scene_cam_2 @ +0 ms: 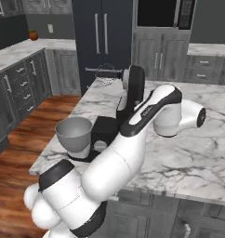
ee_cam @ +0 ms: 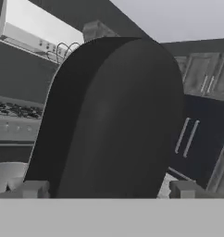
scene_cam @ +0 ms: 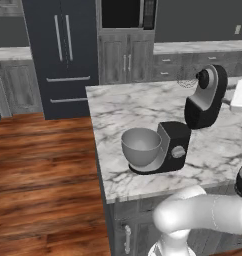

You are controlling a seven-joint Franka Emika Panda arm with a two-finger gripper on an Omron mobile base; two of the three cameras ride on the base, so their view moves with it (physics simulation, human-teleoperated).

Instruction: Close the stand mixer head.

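The black stand mixer (scene_cam: 174, 145) stands on the marble island with its grey metal bowl (scene_cam: 141, 146) in front. The stand mixer head (scene_cam: 208, 97) is tilted up and back, its wire whisk (scene_cam: 187, 80) pointing out over the counter. From the right base view the head (scene_cam_2: 135, 83) rises behind my forearm, with the whisk (scene_cam_2: 105, 74) to its left and the bowl (scene_cam_2: 73, 132) below. In the hand view my gripper (ee_cam: 109, 189) is open, its fingertips (ee_cam: 35, 189) spread wide right at the rounded black back of the head (ee_cam: 118, 120).
The marble island counter (scene_cam: 133, 105) ends at an edge on the left, above the wooden floor (scene_cam: 43, 165). A dark fridge (scene_cam: 63, 50) and grey cabinets (scene_cam: 125, 60) stand behind. My white arm (scene_cam_2: 147, 121) crosses over the counter beside the mixer.
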